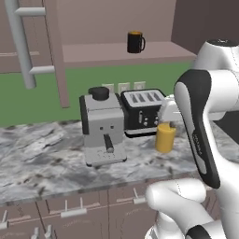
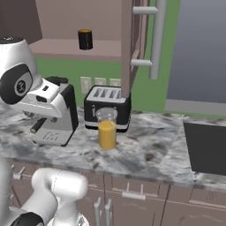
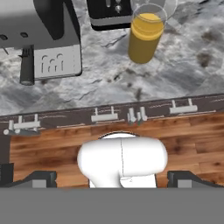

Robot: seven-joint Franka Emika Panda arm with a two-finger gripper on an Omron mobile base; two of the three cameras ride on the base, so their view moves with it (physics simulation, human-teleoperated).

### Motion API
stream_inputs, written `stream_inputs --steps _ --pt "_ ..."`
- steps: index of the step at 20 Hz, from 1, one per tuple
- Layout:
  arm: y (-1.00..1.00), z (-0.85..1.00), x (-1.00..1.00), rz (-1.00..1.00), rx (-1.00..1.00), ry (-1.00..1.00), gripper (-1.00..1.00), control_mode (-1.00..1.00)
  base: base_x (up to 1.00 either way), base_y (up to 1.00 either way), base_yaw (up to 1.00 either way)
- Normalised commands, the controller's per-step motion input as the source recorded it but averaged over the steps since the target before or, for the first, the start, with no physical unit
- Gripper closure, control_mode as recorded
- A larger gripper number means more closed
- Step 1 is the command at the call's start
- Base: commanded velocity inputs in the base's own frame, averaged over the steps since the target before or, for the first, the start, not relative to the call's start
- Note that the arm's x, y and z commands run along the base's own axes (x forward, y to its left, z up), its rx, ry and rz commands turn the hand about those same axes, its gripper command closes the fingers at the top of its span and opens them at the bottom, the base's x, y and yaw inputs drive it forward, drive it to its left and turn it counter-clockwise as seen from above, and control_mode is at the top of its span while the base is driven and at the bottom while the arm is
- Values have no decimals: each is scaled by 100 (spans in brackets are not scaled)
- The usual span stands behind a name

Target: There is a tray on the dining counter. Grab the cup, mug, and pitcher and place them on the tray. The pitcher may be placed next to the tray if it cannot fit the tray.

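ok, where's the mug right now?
The mug sits on the upper shelf above the toaster in both base views, well above the pitcher.

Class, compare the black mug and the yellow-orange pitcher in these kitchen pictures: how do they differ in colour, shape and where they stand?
The mug is black with a side handle; the pitcher is yellow-orange with no handle visible. The mug stands on the high shelf; the pitcher stands lower, on the marbled countertop in front of the toaster. The pitcher has a clear upper part; the mug is opaque. Both stand upright, untouched.
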Motion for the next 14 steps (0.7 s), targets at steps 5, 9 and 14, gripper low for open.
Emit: stream_inputs --steps 5,9,14 --pt "0 0 0 0 0 0 -100 100 54 9 0" --pt "0 0 0 0 0 0 -100 100 31 12 0" --pt "0 0 0 0 0 0 -100 -100 0 0 0"
